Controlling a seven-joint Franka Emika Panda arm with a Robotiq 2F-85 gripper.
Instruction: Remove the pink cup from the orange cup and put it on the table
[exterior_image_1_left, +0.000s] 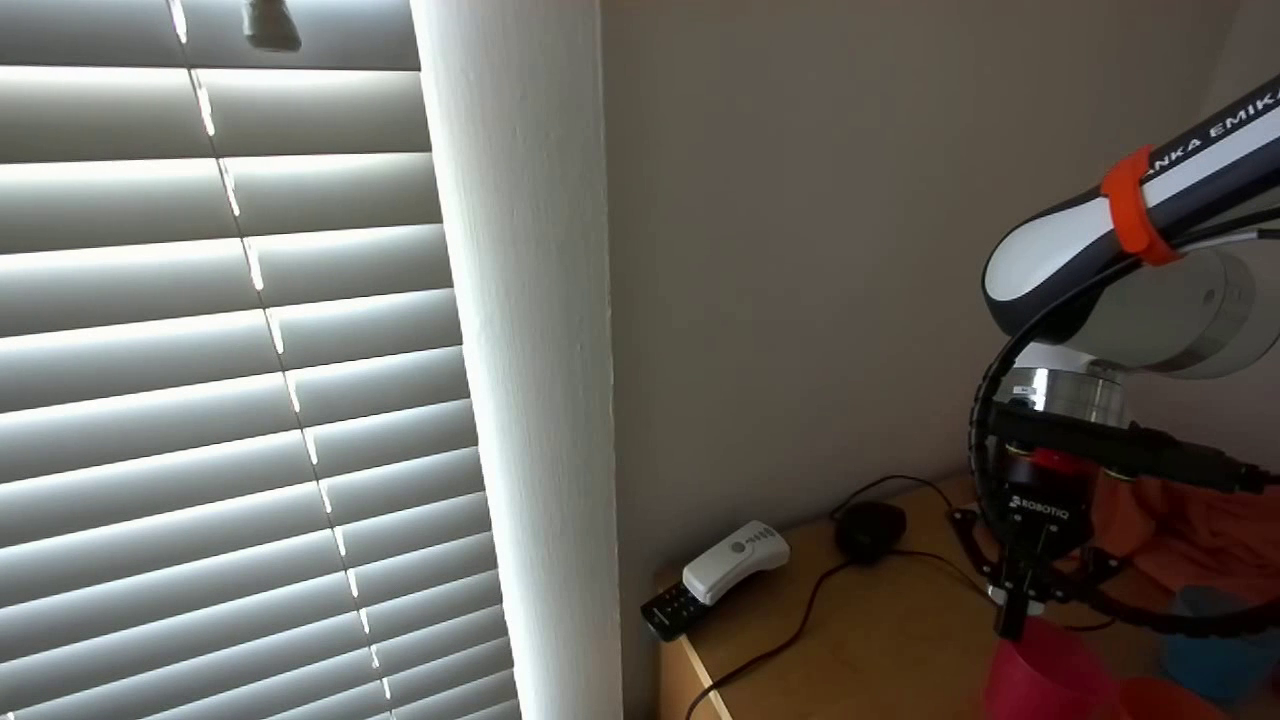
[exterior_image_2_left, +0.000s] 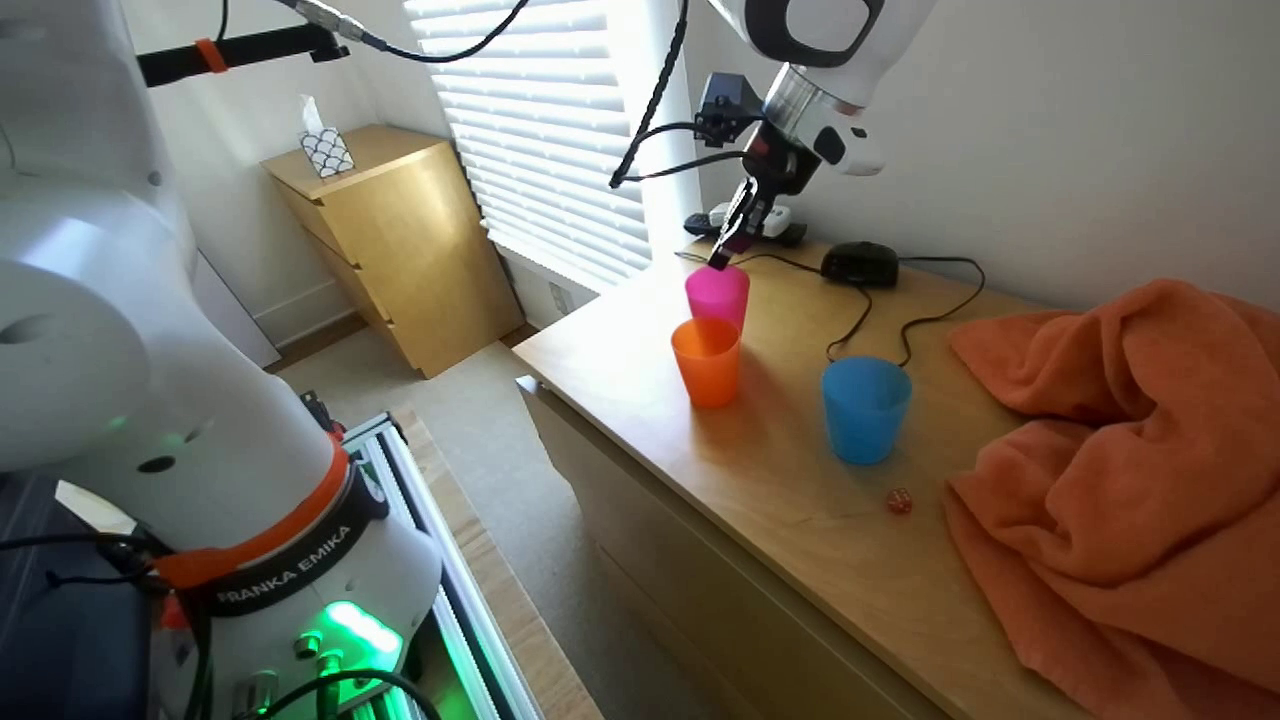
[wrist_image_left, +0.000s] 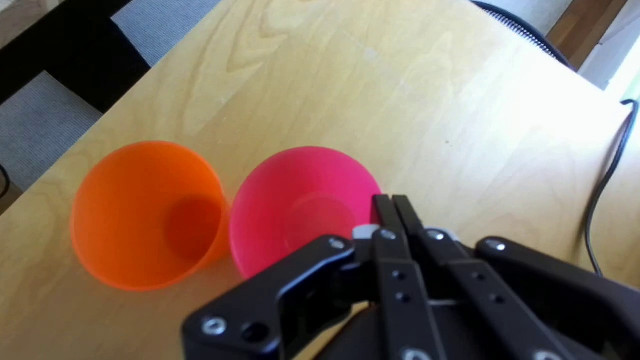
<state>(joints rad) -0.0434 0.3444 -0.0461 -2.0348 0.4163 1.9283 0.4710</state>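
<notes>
The pink cup (wrist_image_left: 300, 200) stands upright beside the orange cup (wrist_image_left: 145, 215), out of it, with their rims close together in the wrist view. In an exterior view the pink cup (exterior_image_2_left: 718, 292) is just behind the orange cup (exterior_image_2_left: 706, 370), which hides its base, so I cannot tell for sure whether it rests on the table (exterior_image_2_left: 640, 320). My gripper (wrist_image_left: 391, 199) is shut on the pink cup's rim, one finger inside and one outside. The gripper also shows at that rim in both exterior views (exterior_image_1_left: 1012, 620) (exterior_image_2_left: 720, 260). The orange cup is empty.
A blue cup (exterior_image_2_left: 866, 415) stands to the side, with a small red die (exterior_image_2_left: 899, 501) near it. A bunched orange cloth (exterior_image_2_left: 1120, 480) covers the table's far end. A black device (exterior_image_2_left: 860, 264) with cables and a white remote (exterior_image_1_left: 737, 560) lie by the wall.
</notes>
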